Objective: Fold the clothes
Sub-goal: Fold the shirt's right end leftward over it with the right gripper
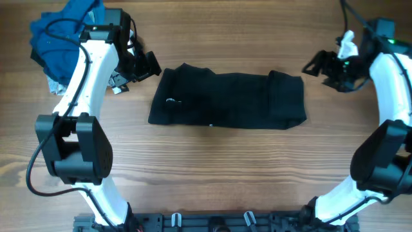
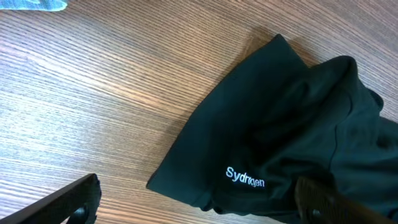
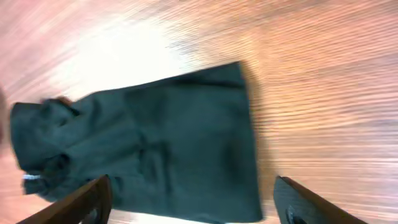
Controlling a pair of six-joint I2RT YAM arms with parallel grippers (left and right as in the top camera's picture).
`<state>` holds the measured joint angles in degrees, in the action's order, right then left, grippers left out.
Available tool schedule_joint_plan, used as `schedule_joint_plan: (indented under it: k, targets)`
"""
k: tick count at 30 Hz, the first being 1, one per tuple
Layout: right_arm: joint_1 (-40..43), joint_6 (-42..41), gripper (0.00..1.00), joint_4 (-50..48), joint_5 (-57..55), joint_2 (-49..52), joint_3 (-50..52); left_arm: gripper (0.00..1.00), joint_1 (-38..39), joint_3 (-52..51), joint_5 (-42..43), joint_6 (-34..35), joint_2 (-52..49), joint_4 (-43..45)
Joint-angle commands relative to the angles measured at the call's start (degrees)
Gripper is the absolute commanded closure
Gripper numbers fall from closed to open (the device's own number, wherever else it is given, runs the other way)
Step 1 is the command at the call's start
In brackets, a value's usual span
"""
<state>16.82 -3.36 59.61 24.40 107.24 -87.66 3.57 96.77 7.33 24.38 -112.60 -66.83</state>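
The left gripper hangs over the table with its jaws spread wide and nothing between them. In its own wrist view the two dark fingers sit at the bottom corners of the picture, well apart. The gripper is just off the far left corner of the black garment, near the cloth but not touching it. The right gripper is likewise spread open and empty, and it hovers just off the far right corner of the same garment, clear of the fabric. Its wrist view is blurred, yet both fingers show wide apart at the bottom edge, with cloth and bare wood beyond them. The garment lies flat in the middle of the table, between the two grippers, folded into a long strip that runs left to right. Its near edge is fairly straight, its far left corner is rounded and a little rumpled, and at the right end a band of cloth is turned over the top. Small white lettering sits near the left end, toward the near side. From the left wrist it shows close to the cloth's edge, with folds bunched up to the right of it. A heap of blue clothes lies at the far left corner of the table, behind the left arm and well apart from the black garment.
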Motion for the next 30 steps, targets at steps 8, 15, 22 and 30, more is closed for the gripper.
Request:
schedule_joint_plan:
  k: [8, 15, 22, 30]
  targets:
    - [0.72, 10.03, 0.14, -7.28, 11.26, 10.05, 10.64, 0.00, -0.44, 0.63, 0.55, 0.09, 0.11, -0.11]
    - [0.28, 10.88, 0.15, -9.38, 15.98, 11.96, 13.29, 0.00, -0.44, 0.63, 0.55, 0.11, 0.11, 0.13]
    - [-1.27, 9.05, 0.29, -14.64, 16.15, 12.04, 18.45, 0.00, -0.44, 0.63, 0.55, 0.11, 0.11, 0.15]
    - [-1.20, 3.06, 0.96, -17.49, 13.25, 12.04, 18.51, 0.00, -0.44, 0.63, 0.55, 0.11, 0.11, 0.11]
